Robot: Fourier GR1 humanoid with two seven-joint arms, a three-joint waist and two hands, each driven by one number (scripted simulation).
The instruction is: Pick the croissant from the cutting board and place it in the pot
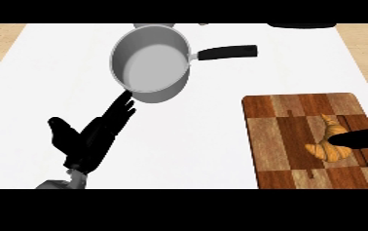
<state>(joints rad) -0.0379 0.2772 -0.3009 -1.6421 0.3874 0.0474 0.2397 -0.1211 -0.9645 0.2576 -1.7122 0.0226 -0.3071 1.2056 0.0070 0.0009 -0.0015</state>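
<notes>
At the bench's left side, toward its near edge, the left robot hand is released, its straight fingertips reaching up just beside the pot's wall. The pot stands near the far edge, left of the middle, nothing in it, its black handle pointing right. The cutting board lies at the near right corner, and the croissant sits on its right half. The right robot hand shows only as a dark sliver lying against the croissant from the right edge; whether it grasps I cannot tell. I judge that the pick is at most begun, and carrying and placing remain.
</notes>
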